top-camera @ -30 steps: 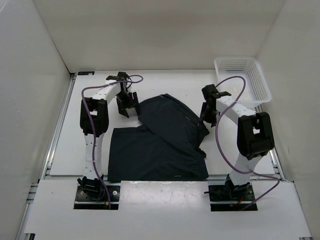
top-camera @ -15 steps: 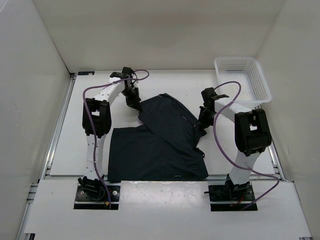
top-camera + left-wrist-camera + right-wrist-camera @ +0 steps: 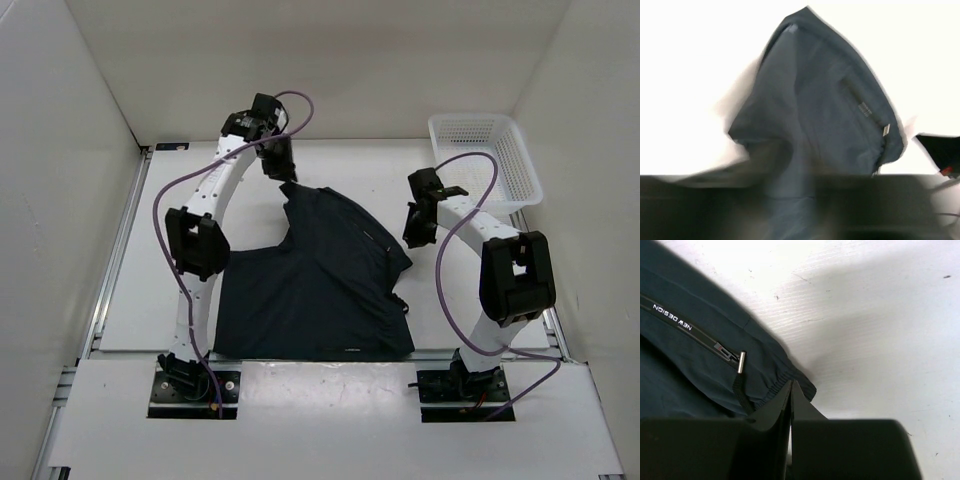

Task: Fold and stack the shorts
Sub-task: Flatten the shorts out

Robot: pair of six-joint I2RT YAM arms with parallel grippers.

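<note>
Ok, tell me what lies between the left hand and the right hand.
The shorts: their far part fills the stretch from the left hand to the right hand, clearest in the top external view.

White table [image 3: 350, 165] across the middle, boxed in by plain white walls [image 3: 300, 60]; white mesh basket [image 3: 520, 165] at upper right; bright, even light.

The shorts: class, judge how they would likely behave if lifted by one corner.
Probably floppy: the shorts sag in soft folds below the left pincer. Likely light for their size, as one pinched corner seems to raise a wide stretch. The zip pull may dangle or snag.
</note>
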